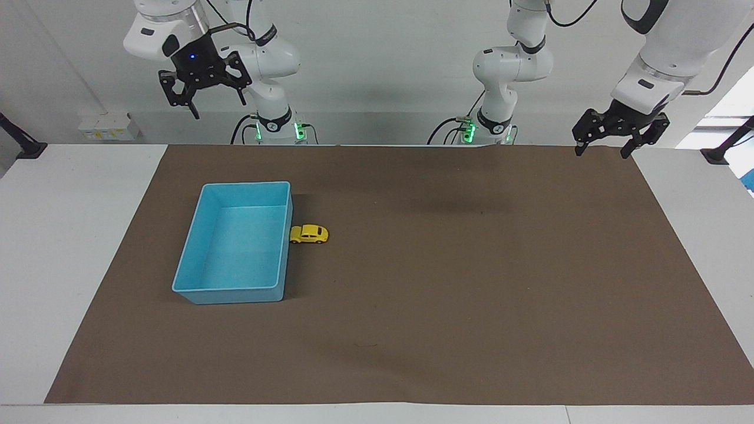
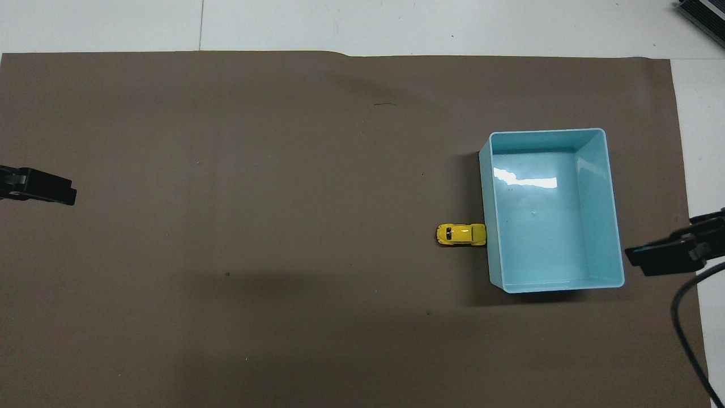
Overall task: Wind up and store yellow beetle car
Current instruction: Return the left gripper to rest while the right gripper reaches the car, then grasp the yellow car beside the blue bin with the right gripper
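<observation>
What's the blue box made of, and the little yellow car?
The blue tray looks like smooth, glossy plastic: a bright glare streak shines on its floor. The yellow beetle car has a shiny painted shell with a small highlight; whether that is metal or plastic doesn't show.

Yellow beetle car (image 1: 308, 234) upright on wheels, touching blue tray (image 1: 200, 290) wall.

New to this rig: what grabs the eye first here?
The blue tray on the brown mat, toward the right arm's end of the table, and the yellow beetle car parked beside it, nose against its wall. Both hands hang open and empty high above the table: the right hand near the robots' edge by the tray's end, the left hand over the mat's edge at the left arm's end.
</observation>
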You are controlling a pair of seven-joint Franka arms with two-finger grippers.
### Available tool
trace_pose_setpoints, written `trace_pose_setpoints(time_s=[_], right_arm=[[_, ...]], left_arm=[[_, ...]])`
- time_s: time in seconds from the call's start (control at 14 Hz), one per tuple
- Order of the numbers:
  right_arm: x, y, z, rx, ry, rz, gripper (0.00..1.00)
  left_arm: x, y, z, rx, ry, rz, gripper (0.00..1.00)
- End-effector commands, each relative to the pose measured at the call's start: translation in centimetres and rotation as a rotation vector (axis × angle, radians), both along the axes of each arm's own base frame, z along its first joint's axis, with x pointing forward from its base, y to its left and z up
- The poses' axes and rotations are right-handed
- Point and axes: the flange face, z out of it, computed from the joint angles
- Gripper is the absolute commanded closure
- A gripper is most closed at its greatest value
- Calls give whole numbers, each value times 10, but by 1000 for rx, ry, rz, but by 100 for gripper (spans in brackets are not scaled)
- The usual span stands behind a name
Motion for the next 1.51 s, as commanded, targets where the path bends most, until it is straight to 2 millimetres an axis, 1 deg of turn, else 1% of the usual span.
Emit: trace_pose_setpoints(time_s=[0.0,0.07,0.22,0.36,0.57,0.65,0.72,0.93,1.0,1.22,1.29,1.36,1.43], right_arm=[[1,10,-25,37,-23,279,0],[6,16,-37,45,-51,417,0],[14,33,-55,52,-78,594,0],[24,41,-71,54,-84,691,0],[39,73,-105,53,-61,850,0],[40,90,-118,46,-59,886,0],[41,96,-132,44,-57,899,0],[44,108,-179,42,-56,946,0],[44,110,-196,34,-60,955,0],[43,109,-224,19,-78,979,0],[43,110,-237,19,-81,984,0],[43,114,-247,17,-82,995,0],[42,124,-265,11,-73,1023,0]], left_arm=[[-7,7,5,12,1,21,0],[-8,12,5,12,2,30,0],[-8,16,6,11,1,36,0],[-7,13,5,11,2,32,0],[-8,13,6,11,1,32,0],[-8,14,6,11,1,33,0],[-8,15,6,11,1,35,0],[-7,14,5,11,2,33,0],[-8,13,6,11,1,32,0],[-8,15,6,11,1,35,0],[-8,14,6,11,1,33,0],[-7,14,5,11,2,33,0],[-7,14,5,11,2,33,0]])
